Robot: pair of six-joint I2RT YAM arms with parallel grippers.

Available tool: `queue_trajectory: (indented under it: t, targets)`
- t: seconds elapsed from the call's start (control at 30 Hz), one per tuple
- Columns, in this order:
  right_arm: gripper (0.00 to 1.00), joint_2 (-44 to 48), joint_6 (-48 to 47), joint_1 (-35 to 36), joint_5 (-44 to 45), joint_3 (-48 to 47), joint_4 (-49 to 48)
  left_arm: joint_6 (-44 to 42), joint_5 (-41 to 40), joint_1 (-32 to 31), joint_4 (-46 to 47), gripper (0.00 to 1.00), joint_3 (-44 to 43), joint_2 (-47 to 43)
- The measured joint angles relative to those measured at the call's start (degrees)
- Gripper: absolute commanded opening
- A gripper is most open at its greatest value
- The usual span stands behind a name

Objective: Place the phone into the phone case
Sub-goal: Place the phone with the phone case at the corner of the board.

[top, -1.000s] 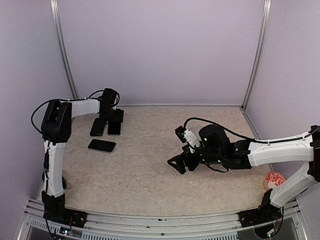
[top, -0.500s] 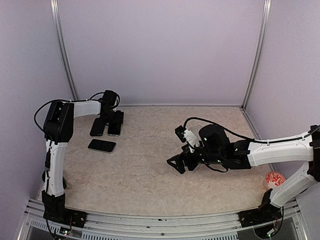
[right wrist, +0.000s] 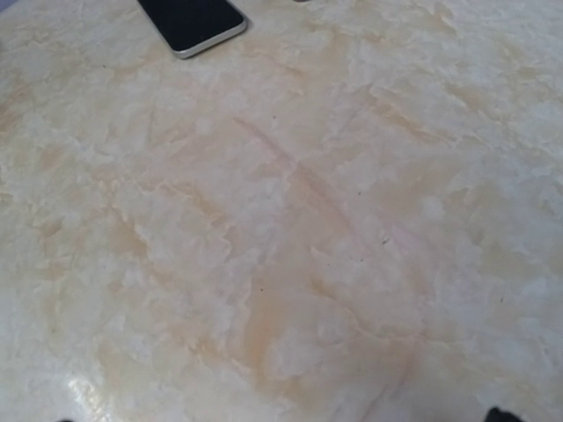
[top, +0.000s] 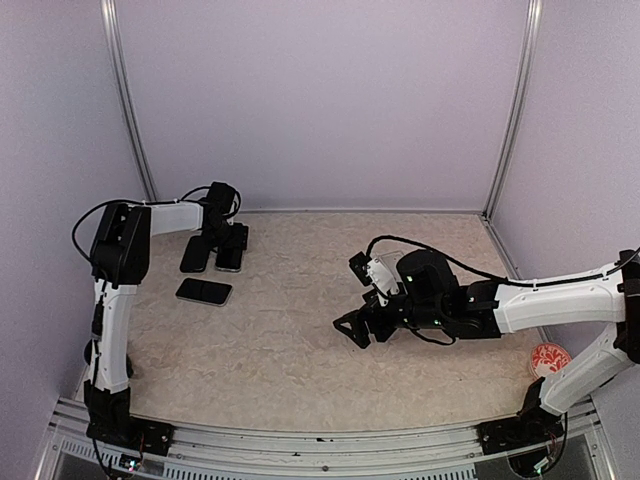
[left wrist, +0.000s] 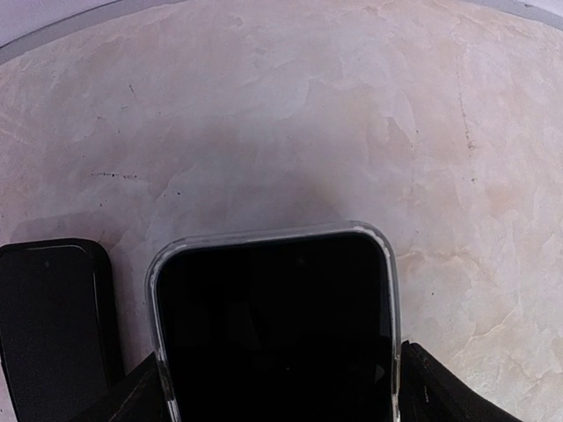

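Note:
A black phone sits inside the clear phone case, whose transparent rim shows around its end. It lies at the far left of the table. My left gripper is over it, with a dark finger against each long side of the case, open across its width. My right gripper hangs open low over the middle of the table with nothing between its fingers. Two fingertips show at the bottom edge of the right wrist view.
A second black phone lies just left of the cased one. A third phone lies nearer the front and also shows in the right wrist view. A red-and-white round disc sits by the right arm's base. Walls close the back and sides.
The left arm's elbow has drifted slightly to the right. The left gripper has come down slightly; the right gripper and the phones have stayed where they were.

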State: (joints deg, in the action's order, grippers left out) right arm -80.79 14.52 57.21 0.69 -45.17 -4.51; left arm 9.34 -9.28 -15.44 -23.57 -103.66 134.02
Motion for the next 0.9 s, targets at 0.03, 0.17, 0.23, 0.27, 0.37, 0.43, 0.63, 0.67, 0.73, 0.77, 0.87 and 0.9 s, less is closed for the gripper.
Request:
queue_trajectory:
  t: [0.03,0.17,0.23,0.27,0.37,0.43,0.63,0.67,0.73,0.77,0.87,0.9]
  targets:
    - [1.0,0.0,0.0,0.0,0.0,0.0,0.0,0.0,0.0,0.0,-0.1,0.82,0.0,0.1]
    - [1.0,0.0,0.0,0.0,0.0,0.0,0.0,0.0,0.0,0.0,-0.4,0.84,0.0,0.5]
    - [1.0,-0.1,0.0,0.0,0.0,0.0,-0.1,0.0,0.0,0.0,-0.6,0.85,-0.2,0.6]
    - [1.0,-0.2,0.0,0.0,0.0,0.0,-0.1,0.0,0.0,0.0,-0.7,0.85,-0.3,0.6]
    - [1.0,-0.6,0.0,0.0,0.0,0.0,-0.1,0.0,0.0,0.0,-1.0,0.87,-0.5,0.7]
    - [1.0,-0.8,0.0,0.0,0.0,0.0,-0.1,0.0,0.0,0.0,-1.3,0.89,-0.5,0.7]
    - [1.0,-1.2,0.0,0.0,0.0,0.0,-0.1,0.0,-0.5,0.0,-1.6,0.93,-0.5,0.7]
    - [1.0,-1.2,0.0,0.0,0.0,0.0,-0.1,0.0,-0.7,0.0,-1.6,0.94,-0.5,0.7]
    - [1.0,-1.2,0.0,0.0,0.0,0.0,-0.1,0.0,-1.3,0.0,-1.3,0.95,-0.3,0.7]
    - [1.0,-1.2,0.0,0.0,0.0,0.0,-0.1,0.0,-1.4,0.0,-1.0,0.96,0.0,0.7]
    - [1.0,-1.2,-0.1,0.0,0.0,0.0,-0.1,0.5,-1.7,0.0,0.5,0.96,1.0,0.5]
    - [1.0,-1.2,-0.1,0.0,0.0,0.0,-0.1,0.6,-1.7,0.0,0.9,0.97,1.3,0.4]
